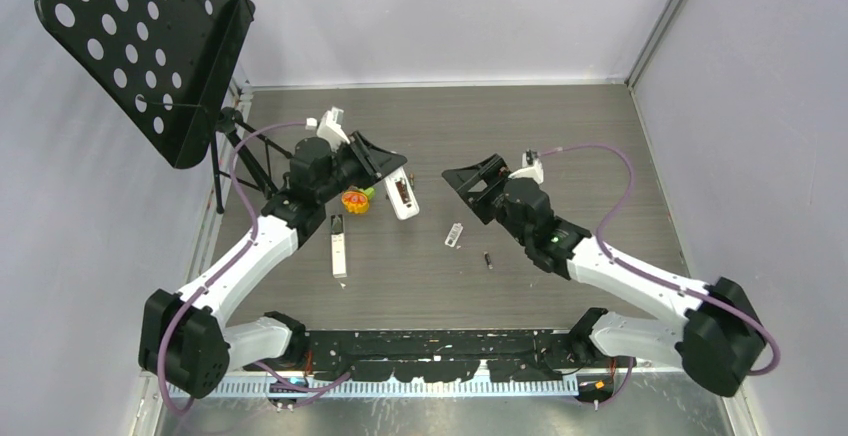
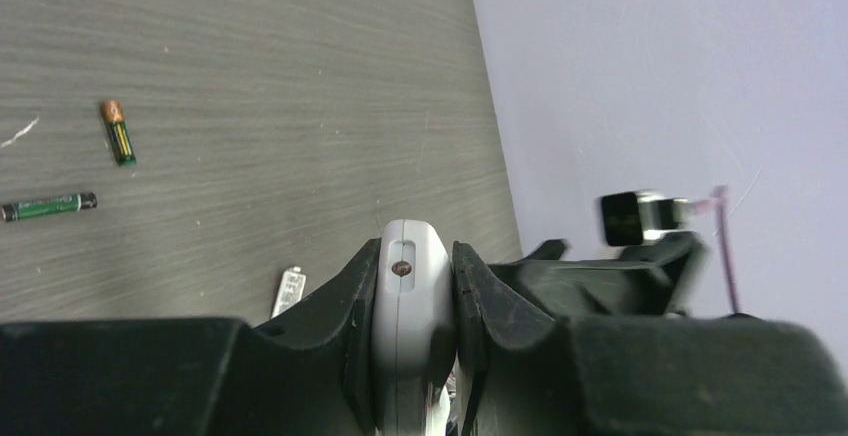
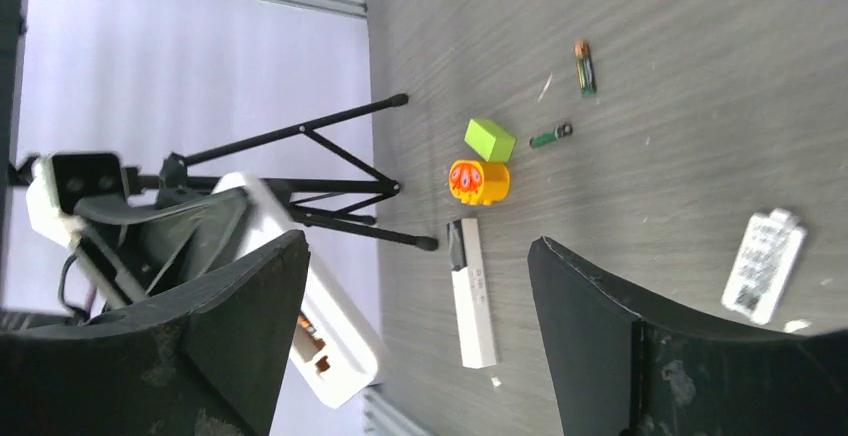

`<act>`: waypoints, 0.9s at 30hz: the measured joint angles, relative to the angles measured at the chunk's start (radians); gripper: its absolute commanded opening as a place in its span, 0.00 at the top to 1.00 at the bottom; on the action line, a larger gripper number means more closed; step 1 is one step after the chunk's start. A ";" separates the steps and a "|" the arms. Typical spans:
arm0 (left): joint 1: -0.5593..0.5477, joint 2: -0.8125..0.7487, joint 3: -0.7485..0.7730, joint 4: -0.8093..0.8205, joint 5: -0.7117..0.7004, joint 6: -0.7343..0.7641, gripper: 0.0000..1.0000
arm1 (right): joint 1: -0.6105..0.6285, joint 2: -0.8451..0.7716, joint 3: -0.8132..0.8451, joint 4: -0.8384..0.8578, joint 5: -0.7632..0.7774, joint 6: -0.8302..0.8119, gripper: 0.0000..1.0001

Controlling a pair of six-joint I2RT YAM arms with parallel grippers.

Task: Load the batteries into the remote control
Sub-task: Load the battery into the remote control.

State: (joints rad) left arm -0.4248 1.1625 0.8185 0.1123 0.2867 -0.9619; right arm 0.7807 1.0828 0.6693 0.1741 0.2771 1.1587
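Landmark: orange-and-green toy (image 1: 355, 201) | left gripper (image 1: 392, 170): just right of toy, clamped on tilted white remote (image 1: 403, 199) | second remote (image 1: 339, 246): just nearer than toy, flat on table (image 1: 560, 136) | small white piece (image 1: 454, 235), battery (image 1: 488, 259): right of toy, apart | right gripper (image 1: 465, 188): farther right, jaws spread
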 measured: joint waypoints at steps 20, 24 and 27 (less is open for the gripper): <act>0.002 0.064 0.048 0.028 -0.086 -0.056 1.00 | -0.013 0.393 -0.003 0.508 -0.235 0.571 0.17; 0.002 0.080 0.048 0.041 -0.086 -0.058 1.00 | -0.004 0.412 -0.003 0.539 -0.254 0.590 0.15; 0.002 0.093 0.048 0.053 -0.086 -0.058 1.00 | -0.004 0.412 -0.003 0.573 -0.260 0.595 0.15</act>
State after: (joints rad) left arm -0.4232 1.2552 0.8669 0.1658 0.2008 -1.0195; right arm 0.7769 1.4944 0.6666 0.7475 0.0170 1.7542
